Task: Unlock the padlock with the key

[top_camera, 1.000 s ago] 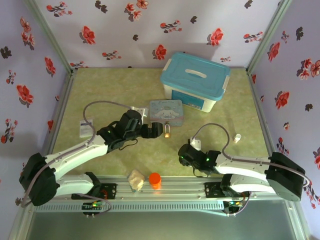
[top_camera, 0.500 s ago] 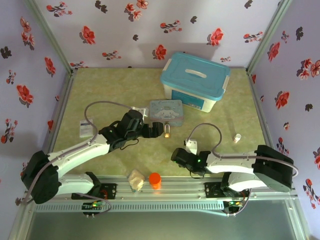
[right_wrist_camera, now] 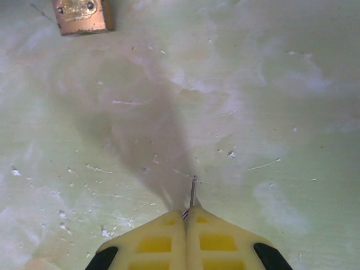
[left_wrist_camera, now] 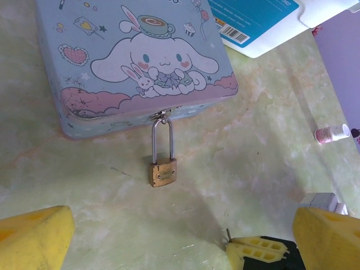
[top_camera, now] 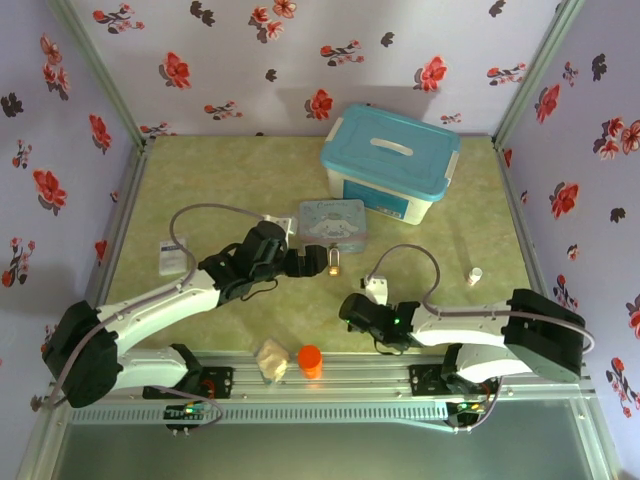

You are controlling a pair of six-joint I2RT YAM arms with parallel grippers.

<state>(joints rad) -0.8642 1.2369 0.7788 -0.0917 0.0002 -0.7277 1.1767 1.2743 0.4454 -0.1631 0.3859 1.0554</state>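
Note:
The small brass padlock (left_wrist_camera: 162, 171) lies flat on the green table, its grey shackle hooked through the latch of the pale blue cartoon tin (left_wrist_camera: 140, 62). My left gripper (left_wrist_camera: 180, 242) is open, its yellow fingers wide apart just short of the padlock (top_camera: 333, 266). My right gripper (right_wrist_camera: 185, 212) is shut on the key (right_wrist_camera: 193, 191), a thin grey blade that sticks out from between the pressed fingertips and points toward the padlock (right_wrist_camera: 81, 14) at the upper left. From the left wrist view, the key (left_wrist_camera: 228, 234) and the right fingertips (left_wrist_camera: 253, 250) sit to the lower right of the padlock.
A white box with a blue lid (top_camera: 390, 160) stands behind the tin (top_camera: 332, 220). An orange cylinder (top_camera: 310, 358) and a beige lump (top_camera: 272, 358) rest at the near edge. A small white bottle (top_camera: 474, 275) lies at the right, a white card (top_camera: 172, 256) at the left.
My right gripper has slid left toward the padlock and its jaws have closed together on the key. The left arm has stayed still and open.

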